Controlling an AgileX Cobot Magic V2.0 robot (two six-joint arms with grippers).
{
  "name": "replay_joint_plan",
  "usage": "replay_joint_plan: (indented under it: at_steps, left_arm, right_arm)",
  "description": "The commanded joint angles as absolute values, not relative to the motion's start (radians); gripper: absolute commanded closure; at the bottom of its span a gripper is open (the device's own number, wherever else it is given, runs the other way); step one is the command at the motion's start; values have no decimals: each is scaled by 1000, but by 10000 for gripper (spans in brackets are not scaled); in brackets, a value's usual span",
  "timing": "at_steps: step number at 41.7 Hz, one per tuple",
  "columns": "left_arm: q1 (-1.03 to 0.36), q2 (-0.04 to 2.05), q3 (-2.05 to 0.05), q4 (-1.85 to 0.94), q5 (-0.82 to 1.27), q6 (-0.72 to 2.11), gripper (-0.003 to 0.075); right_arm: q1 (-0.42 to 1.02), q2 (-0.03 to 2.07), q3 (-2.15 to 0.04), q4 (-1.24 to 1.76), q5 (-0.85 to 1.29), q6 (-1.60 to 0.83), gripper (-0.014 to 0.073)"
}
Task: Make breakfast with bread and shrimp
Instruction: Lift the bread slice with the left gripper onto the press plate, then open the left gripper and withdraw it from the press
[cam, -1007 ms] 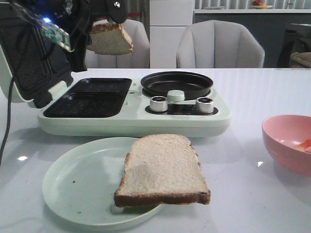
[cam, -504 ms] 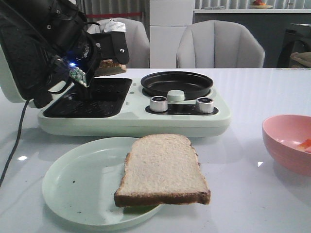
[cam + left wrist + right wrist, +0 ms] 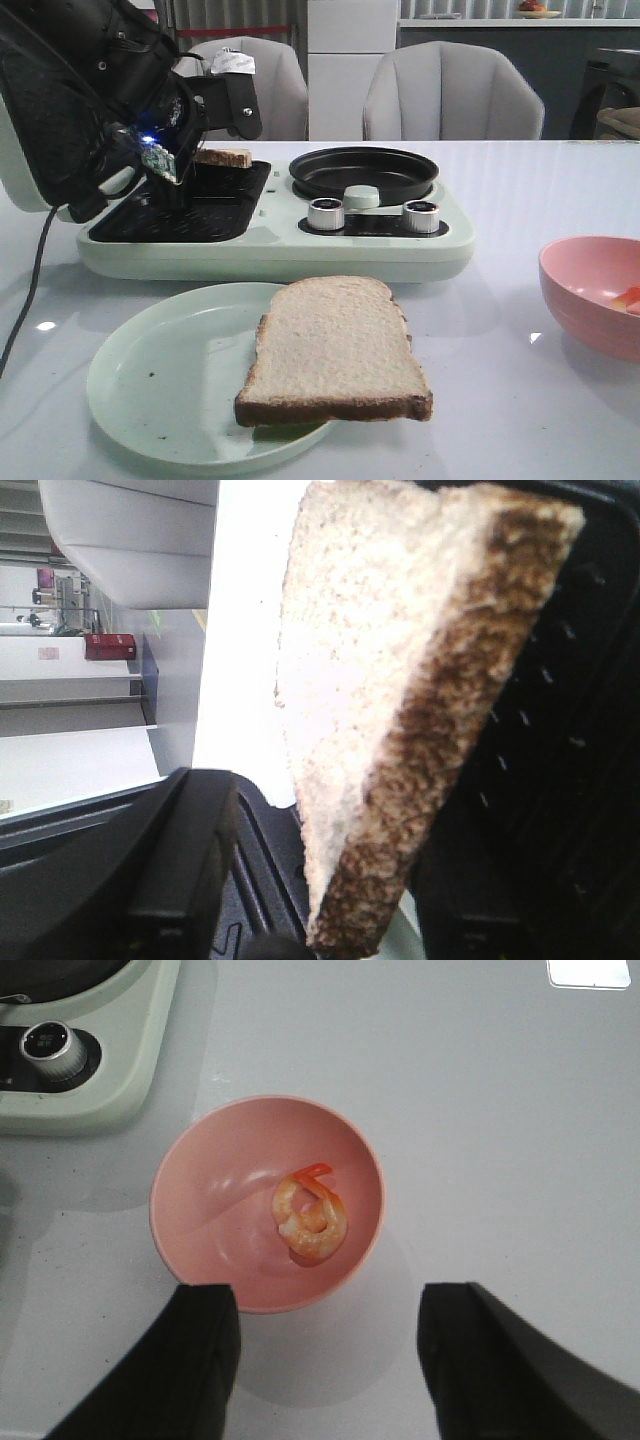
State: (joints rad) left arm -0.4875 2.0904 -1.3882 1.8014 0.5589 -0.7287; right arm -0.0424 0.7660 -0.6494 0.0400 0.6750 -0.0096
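Left gripper jaws were open around a bread slice resting on the sandwich-maker plate; best backed away. Right gripper jaws were spread above the shrimp in the pink bowl.

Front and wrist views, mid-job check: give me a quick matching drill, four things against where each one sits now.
Things:
1. released bread slice
2. second bread slice
3. shrimp
4. round black pan

Places:
a. in the pink bowl
b. on the pale green plate
c. between the open left pincer tips, on the grill plate
d. behind the two silver knobs

Pairs: 1-c, 2-b, 3-a, 4-d
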Motion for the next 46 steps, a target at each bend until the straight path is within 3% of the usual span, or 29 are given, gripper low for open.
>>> replay_joint_plan:
  at_steps: [1,20,27,46]
  left_arm:
    - [-495,2015,-1420,1805,617,-745,304]
    - [-553,1861,-1284,1717,584,-698,307]
    - [-631,1784,-1249,1606,684,-689,307]
    - [-792,1386,-1247,607,940,-323,307]
  right_arm:
    - [-40,768,-678,33,614,-19,86]
    - [-40,768,-678,33,614,-19,86]
    - [-40,768,-678,33,614,-19,86]
    - [-40,768,-678,33,614,-19,86]
